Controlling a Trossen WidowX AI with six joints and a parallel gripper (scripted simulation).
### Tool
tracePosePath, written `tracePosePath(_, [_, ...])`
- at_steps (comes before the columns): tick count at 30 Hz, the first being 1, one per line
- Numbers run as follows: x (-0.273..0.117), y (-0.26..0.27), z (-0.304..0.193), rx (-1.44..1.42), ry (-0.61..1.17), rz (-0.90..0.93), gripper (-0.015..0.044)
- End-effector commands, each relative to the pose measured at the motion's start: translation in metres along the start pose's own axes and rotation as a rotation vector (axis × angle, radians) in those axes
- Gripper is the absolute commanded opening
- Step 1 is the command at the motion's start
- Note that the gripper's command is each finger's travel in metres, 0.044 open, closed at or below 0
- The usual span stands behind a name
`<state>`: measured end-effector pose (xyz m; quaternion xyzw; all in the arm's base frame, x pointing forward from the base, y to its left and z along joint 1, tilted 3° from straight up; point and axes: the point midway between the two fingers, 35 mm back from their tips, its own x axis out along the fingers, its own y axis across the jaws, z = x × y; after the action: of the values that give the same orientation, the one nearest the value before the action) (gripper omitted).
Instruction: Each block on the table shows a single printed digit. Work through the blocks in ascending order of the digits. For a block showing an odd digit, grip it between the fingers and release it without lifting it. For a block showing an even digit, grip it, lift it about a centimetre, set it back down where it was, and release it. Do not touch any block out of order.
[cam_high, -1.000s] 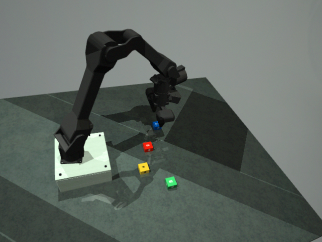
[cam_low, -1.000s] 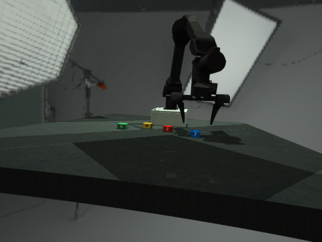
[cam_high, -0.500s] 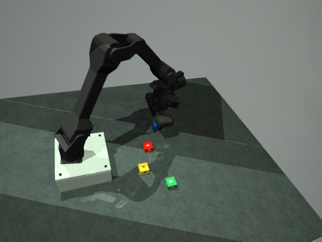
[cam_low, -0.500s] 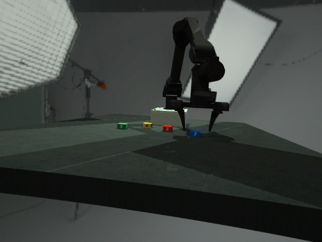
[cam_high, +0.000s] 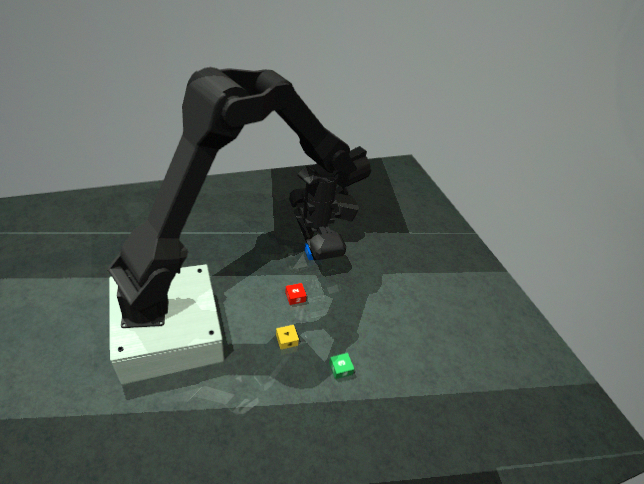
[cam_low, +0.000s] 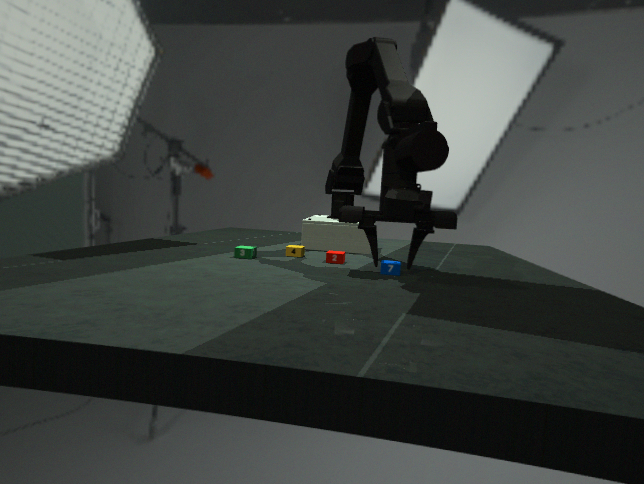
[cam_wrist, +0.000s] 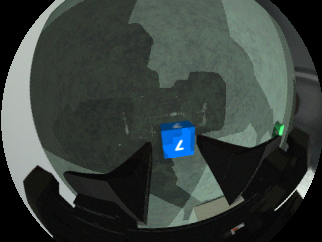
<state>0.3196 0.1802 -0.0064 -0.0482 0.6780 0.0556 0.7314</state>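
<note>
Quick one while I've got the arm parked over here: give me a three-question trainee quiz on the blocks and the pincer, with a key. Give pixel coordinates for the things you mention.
1. Put these in ascending order of their digits: blue block (cam_high: 308, 252) (cam_low: 390, 269) (cam_wrist: 178, 141), yellow block (cam_high: 287, 336) (cam_low: 295, 251), red block (cam_high: 295, 294) (cam_low: 335, 257), green block (cam_high: 342, 365) (cam_low: 245, 252) (cam_wrist: 279, 130).

2. Which block lies between the fingertips of the pincer (cam_high: 311, 249) (cam_low: 393, 266) (cam_wrist: 174, 141)?
A) yellow
B) blue
C) green

3. True or false: the green block's digit calls for a lift.

Key:
1. Red (2), green (3), yellow (4), blue (7)
2. B
3. False; it shows 3, an odd digit.
</note>
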Motion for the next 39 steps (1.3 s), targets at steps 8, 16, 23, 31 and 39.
tracePosePath(8, [0.0006,-0.0007,0.0002,0.001,-0.001,-0.004,0.0120])
tracePosePath(16, [0.0006,-0.0007,0.0002,0.001,-0.001,-0.004,0.0120])
tracePosePath(23, [0.0006,-0.0007,0.0002,0.001,-0.001,-0.004,0.0120])
tracePosePath(31, [0.0006,-0.0007,0.0002,0.001,-0.001,-0.004,0.0278])
tracePosePath(39, [-0.0023,-0.0006,0.0003,0.001,-0.001,-0.004,0.0400])
